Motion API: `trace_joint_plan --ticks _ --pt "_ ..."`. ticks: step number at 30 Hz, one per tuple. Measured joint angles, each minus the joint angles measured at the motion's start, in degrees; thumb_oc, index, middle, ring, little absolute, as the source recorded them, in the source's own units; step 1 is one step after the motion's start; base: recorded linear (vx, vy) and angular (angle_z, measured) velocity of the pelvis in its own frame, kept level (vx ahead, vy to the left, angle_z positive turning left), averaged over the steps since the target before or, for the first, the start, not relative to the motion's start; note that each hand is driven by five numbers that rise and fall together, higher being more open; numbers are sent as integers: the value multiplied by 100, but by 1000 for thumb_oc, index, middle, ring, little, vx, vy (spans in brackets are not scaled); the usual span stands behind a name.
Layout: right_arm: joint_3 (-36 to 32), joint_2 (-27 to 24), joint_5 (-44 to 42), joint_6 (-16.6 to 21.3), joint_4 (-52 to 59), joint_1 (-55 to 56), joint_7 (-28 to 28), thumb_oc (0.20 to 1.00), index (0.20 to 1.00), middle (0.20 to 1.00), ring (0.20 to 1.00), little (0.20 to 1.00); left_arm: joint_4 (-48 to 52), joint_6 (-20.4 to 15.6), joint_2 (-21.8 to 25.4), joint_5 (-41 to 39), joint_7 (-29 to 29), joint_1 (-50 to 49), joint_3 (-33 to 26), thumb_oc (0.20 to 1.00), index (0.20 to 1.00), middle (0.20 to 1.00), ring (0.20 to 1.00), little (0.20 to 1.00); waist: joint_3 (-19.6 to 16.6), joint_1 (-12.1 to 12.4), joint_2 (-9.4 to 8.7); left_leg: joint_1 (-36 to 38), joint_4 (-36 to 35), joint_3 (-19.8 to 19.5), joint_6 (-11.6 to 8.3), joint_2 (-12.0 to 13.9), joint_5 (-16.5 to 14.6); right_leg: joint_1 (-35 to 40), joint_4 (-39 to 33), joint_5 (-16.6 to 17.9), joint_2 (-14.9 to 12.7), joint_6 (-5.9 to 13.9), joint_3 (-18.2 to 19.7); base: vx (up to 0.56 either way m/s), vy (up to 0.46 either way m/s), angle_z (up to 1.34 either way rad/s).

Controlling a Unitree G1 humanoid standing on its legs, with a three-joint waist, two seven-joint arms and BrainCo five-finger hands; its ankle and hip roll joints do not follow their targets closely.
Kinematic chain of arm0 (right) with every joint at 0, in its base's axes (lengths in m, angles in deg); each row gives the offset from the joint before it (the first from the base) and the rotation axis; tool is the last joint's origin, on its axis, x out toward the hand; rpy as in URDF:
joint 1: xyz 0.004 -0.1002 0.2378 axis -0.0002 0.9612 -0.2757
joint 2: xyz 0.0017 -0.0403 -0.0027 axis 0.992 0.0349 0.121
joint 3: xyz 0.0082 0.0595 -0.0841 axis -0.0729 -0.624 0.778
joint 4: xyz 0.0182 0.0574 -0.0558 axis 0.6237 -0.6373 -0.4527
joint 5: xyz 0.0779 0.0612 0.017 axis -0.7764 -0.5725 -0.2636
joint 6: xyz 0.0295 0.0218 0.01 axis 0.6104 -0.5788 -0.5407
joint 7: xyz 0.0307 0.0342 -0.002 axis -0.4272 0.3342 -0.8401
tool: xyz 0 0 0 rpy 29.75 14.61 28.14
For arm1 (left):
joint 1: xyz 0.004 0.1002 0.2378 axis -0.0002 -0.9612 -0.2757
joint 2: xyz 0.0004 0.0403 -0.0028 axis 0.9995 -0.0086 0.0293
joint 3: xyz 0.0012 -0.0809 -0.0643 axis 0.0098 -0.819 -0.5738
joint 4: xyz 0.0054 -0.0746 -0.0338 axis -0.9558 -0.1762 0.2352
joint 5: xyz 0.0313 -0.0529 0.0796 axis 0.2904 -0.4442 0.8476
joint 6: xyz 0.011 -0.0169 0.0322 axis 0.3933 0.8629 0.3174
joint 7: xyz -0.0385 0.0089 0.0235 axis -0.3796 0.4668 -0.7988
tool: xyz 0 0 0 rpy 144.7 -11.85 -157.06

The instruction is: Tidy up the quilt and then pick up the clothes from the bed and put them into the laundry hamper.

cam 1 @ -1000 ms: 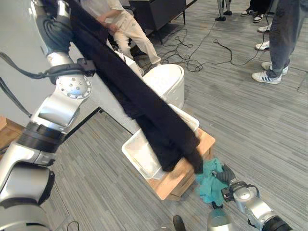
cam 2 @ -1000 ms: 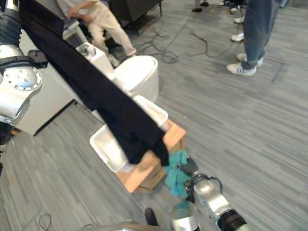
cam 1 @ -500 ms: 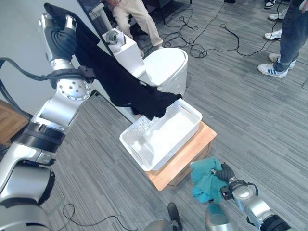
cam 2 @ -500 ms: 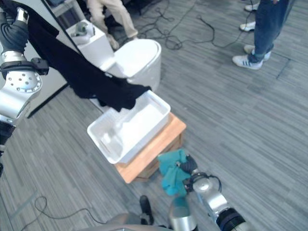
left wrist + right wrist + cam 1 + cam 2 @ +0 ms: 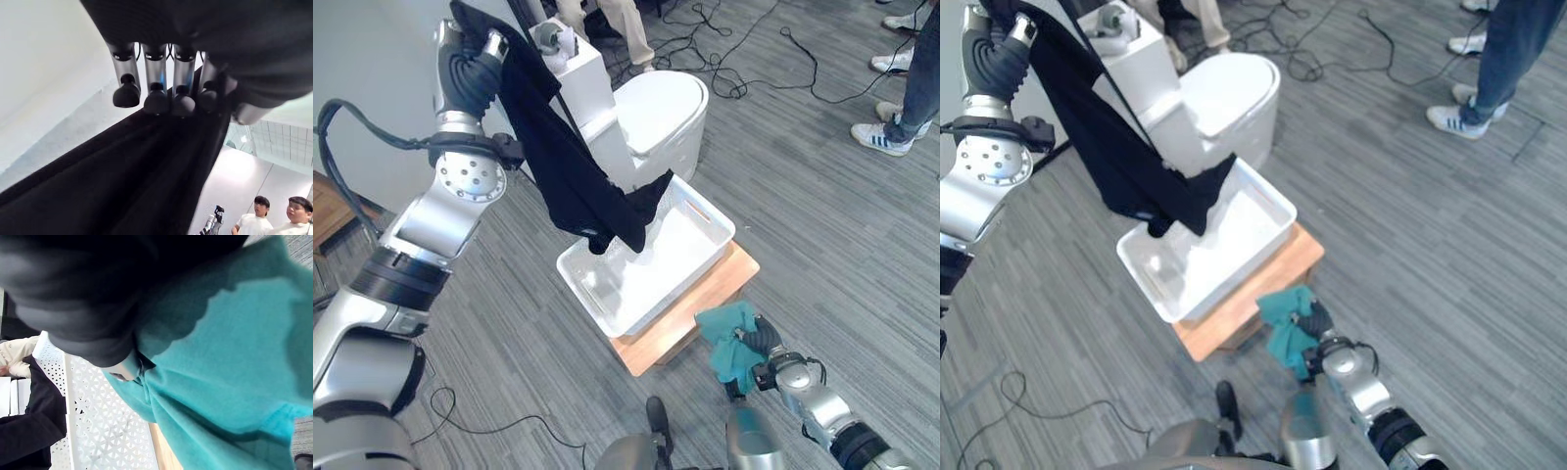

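Below the raised left hand (image 5: 475, 61), curled round a black garment (image 5: 570, 176), the cloth's tail hangs into the white hamper (image 5: 690, 259), probably ready to drop. Right hand (image 5: 759, 343), low beside the hamper, clutches a teal cloth (image 5: 724, 341).

The left arm (image 5: 435, 220) is silver-grey shells split by black bands. Its round joint cap (image 5: 468, 181) seems dotted with small screws. Nearer the fingers (image 5: 155, 73), which are silver with dark rounded tips, a dark ribbed cover wraps the left hand (image 5: 470, 59). The right hand (image 5: 762, 338) is likewise dark-covered.
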Motion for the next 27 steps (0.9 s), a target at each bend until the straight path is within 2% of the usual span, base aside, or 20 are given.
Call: trace_joint_plan --ticks 2,3,4,7,10,14,15,16,17,22,24,27 --pt "-27 -5 -8 13 1 -4 16 200 200 200 200 200 59 40 -372 11 -88 -265 -130 200 200 200 200 200 63 -4 -4 -32 0 5 0 5 0 -30 1 0 12 0 9 -103 -48 -3" --pt "-50 -6 -13 21 2 -14 29 200 200 200 200 200 63 30 -752 19 -51 -530 -409 200 200 200 200 200 83 -12 15 -74 -5 0 0 5 0 -51 0 0 9 1 16 -106 -37 -2" --pt "-49 2 -24 31 9 -53 34 200 200 200 200 200 -3 44 -1054 22 -66 -823 -451 200 200 200 200 200 101 -26 1 -115 1 3 1 6 1 -116 1 2 16 1 18 -126 -46 -3" --pt "-45 49 -63 112 20 -210 87 200 200 200 200 200 -409 139 -1990 298 -87 -1629 -276 200 200 200 200 200 371 -38 -165 -360 3 9 7 18 93 -365 2 72 33 -26 33 -132 -57 -1" --pt "-33 130 -218 141 10 -433 145 200 200 200 200 200 -979 170 -2386 718 -94 -1783 79 200 200 200 200 200 671 -41 -337 -453 2 24 4 26 128 -472 2 122 41 -62 41 -71 -25 0" --pt "1 156 -231 256 8 -511 160 200 200 200 200 200 -1606 162 -2916 1064 60 -1890 217 200 200 200 200 200 756 -63 -376 -503 0 73 4 18 128 -526 2 127 34 -60 64 -42 10 -3" --pt "4 160 -231 270 9 -515 157 200 200 200 200 200 -1698 161 -2975 1103 125 -1888 217 645 645 645 645 645 757 -67 -378 -501 0 96 4 20 128 -528 2 127 35 -60 73 -32 14 -5" --pt "6 160 -232 273 9 -546 153 200 200 200 200 200 -1809 155 -3030 1136 186 -1882 217 953 953 953 953 953 759 -70 -383 -500 0 142 4 20 127 -537 2 127 37 -60 98 -29 28 -11" --pt "6 166 -232 273 10 -602 144 200 200 200 200 200 -1979 157 -3102 1257 351 -1872 209 1000 1000 1000 1000 1000 764 -80 -392 -506 0 166 5 18 127 -558 2 127 38 -60 132 -19 26 -11" --pt "2 198 -226 269 21 -709 122 200 200 200 200 200 -2100 63 -3103 1328 725 -1783 123 1000 1000 1000 1000 1000 794 -209 -444 -545 -1 188 5 26 126 -615 2 144 51 -55 163 -4 12 -4" --pt "0 200 -226 262 25 -685 126 200 200 200 200 200 -1945 -35 -3073 1310 872 -1688 -4 1000 1000 1000 1000 1000 794 -211 -445 -542 -3 200 5 28 126 -623 2 153 53 -56 185 10 -2 -4" --pt "-55 222 -226 261 40 -596 173 200 200 200 200 200 -1205 -189 -2958 1128 1163 -1620 -443 1000 1000 1000 1000 1000 794 -197 -445 -528 -1 178 5 34 127 -603 2 160 47 -58 177 0 0 0"
